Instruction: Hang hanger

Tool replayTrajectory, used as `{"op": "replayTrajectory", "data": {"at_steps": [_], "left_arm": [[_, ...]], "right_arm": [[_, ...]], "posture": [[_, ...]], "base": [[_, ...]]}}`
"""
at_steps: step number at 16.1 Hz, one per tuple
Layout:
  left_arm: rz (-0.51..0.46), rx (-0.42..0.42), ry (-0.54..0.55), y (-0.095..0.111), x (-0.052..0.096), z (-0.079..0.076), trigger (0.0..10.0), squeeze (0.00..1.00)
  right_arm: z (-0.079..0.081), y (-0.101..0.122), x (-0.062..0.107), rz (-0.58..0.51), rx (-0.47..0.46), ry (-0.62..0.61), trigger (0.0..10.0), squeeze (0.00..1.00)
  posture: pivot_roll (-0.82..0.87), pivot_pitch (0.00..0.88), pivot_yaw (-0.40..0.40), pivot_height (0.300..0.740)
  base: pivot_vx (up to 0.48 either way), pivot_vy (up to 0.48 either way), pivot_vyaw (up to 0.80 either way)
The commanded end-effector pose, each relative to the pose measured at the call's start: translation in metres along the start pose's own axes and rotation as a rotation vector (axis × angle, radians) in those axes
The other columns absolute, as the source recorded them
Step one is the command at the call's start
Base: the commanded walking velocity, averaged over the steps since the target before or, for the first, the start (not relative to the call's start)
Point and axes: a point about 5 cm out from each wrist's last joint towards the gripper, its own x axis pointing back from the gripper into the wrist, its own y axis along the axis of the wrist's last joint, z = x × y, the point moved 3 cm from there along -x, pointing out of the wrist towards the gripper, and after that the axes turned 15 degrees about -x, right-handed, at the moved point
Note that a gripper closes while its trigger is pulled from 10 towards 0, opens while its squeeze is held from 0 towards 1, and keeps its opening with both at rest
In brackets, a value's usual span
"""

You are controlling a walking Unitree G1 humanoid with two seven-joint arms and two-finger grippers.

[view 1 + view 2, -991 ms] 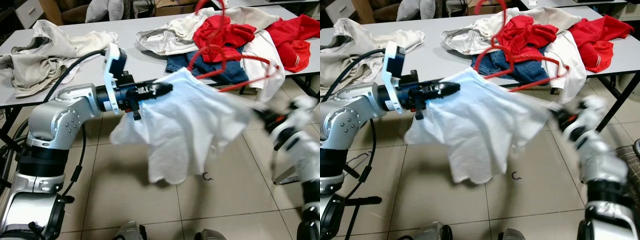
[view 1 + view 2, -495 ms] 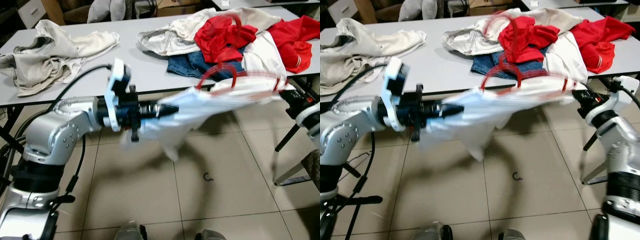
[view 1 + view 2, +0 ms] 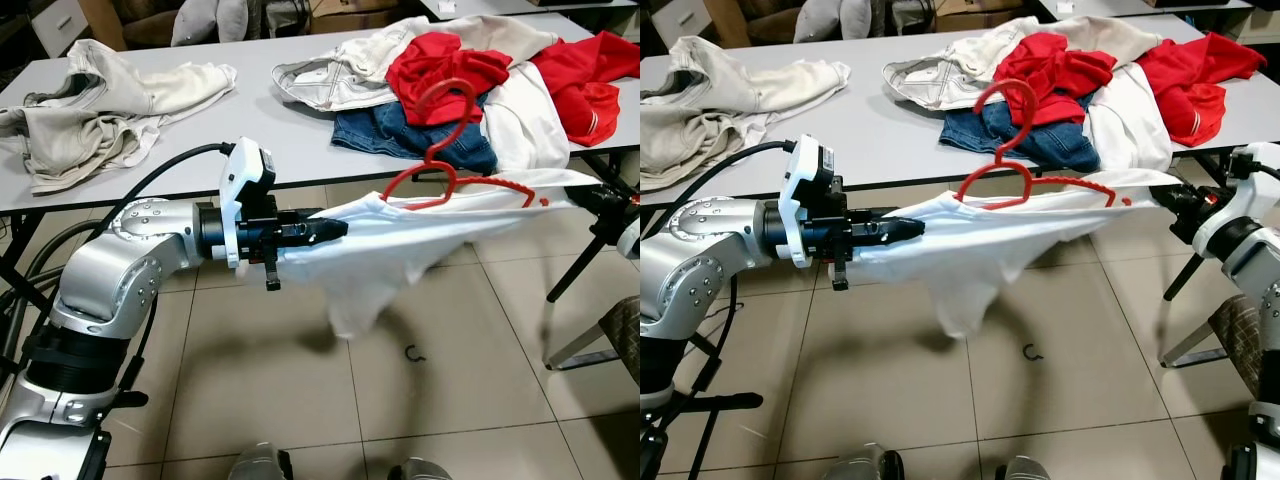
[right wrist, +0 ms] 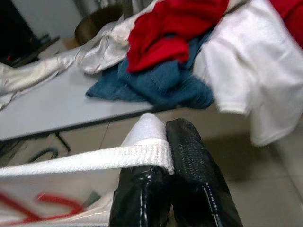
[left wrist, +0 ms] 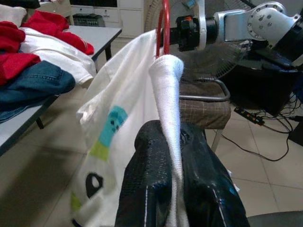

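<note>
One red hanger (image 3: 447,165) — white shirt (image 3: 400,245) taut.

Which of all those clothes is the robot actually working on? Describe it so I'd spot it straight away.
Look in front of the long grey table heaped with clothes, above the tiled floor. There a white T-shirt is stretched in the air between the left gripper and the right gripper. Unlike the garments lying on the table, it has a red hanger poking up out of it.

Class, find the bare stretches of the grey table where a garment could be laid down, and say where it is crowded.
The grey table is bare between the beige clothes on the left and the mixed red, white and denim pile on the right. The right end is crowded.
</note>
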Motion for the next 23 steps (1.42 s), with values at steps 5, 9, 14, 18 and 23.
{"op": "replayTrajectory", "data": {"at_steps": [5, 9, 14, 18, 23], "left_arm": [[0.079, -0.022, 0.04, -0.014, -0.018, 0.0, 0.0, 0.0], [0.166, -0.008, 0.071, -0.028, -0.024, 0.001, 0.0, 0.0], [0.269, -0.016, 0.1, -0.042, -0.025, 0.002, 0.0, 0.0], [0.201, 0.033, 0.115, -0.033, -0.029, 0.004, 0.0, 0.0], [0.328, 0.023, 0.147, -0.054, -0.024, 0.008, 0.0, 0.0]], "right_arm": [[0.045, -0.013, -0.006, 0.128, 0.077, 0.122, 0.0, 0.0], [0.058, -0.026, -0.008, 0.188, 0.114, 0.138, 0.0, 0.0], [0.056, -0.034, -0.008, 0.214, 0.243, 0.061, 0.0, 0.0], [0.07, -0.047, -0.021, 0.176, 0.413, -0.011, 0.0, 0.0], [0.095, -0.042, -0.027, 0.102, 0.442, 0.016, 0.0, 0.0]], "posture": [[-0.14, 0.0, 0.039, 0.74], [-0.14, 0.0, 0.032, 0.74], [-0.14, 0.0, 0.032, 0.74], [-0.15, 0.0, 0.041, 0.74], [-0.16, 0.0, 0.049, 0.74]], "base": [[0.0, 0.0, 0.0], [0.0, 0.0, 0.0], [0.0, 0.0, 0.0], [0.0, 0.0, 0.0], [0.0, 0.0, 0.0]]}}
